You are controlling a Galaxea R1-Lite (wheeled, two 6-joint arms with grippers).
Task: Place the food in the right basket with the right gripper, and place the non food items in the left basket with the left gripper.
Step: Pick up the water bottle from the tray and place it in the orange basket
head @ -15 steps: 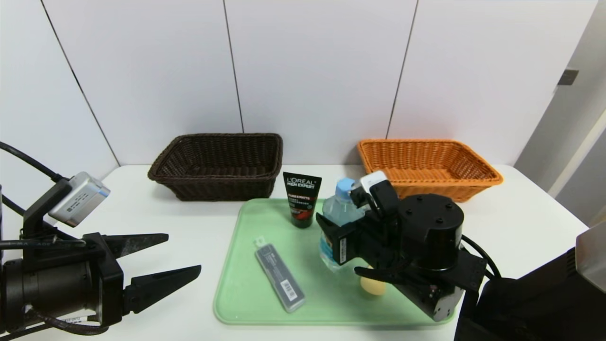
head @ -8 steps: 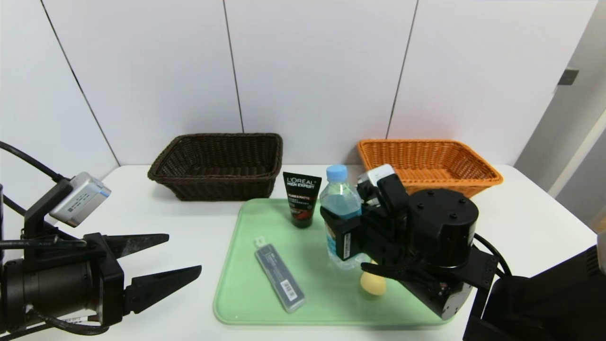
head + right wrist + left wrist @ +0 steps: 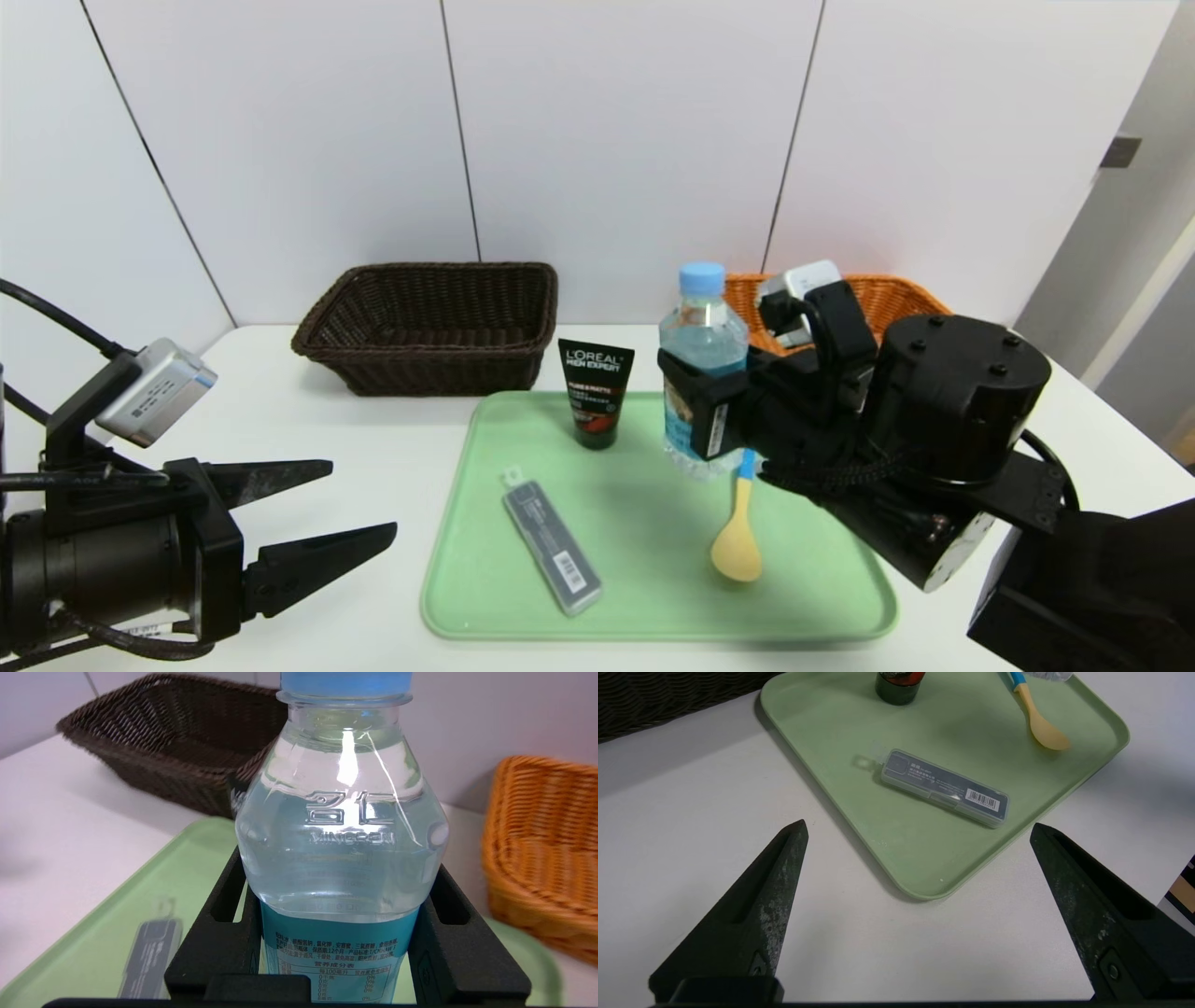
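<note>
Right gripper [image 3: 714, 406]: while over the tray [image 3: 653, 597], clamped around the bottle [image 3: 705, 341].
Bottle: upright, in front of the orange basket [image 3: 896, 299].
Left gripper [image 3: 364, 504]: wide open, holding nothing, left of tray.

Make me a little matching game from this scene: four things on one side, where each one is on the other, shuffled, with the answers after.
1. Bottle
2. Black tube
3. Spoon
4. Dark basket

A. Lying on the tray, its handle blue
B. On the table, off the tray
C. Held in the right claw
D. Standing upright on the tray

Right pairs: 1-C, 2-D, 3-A, 4-B
</note>
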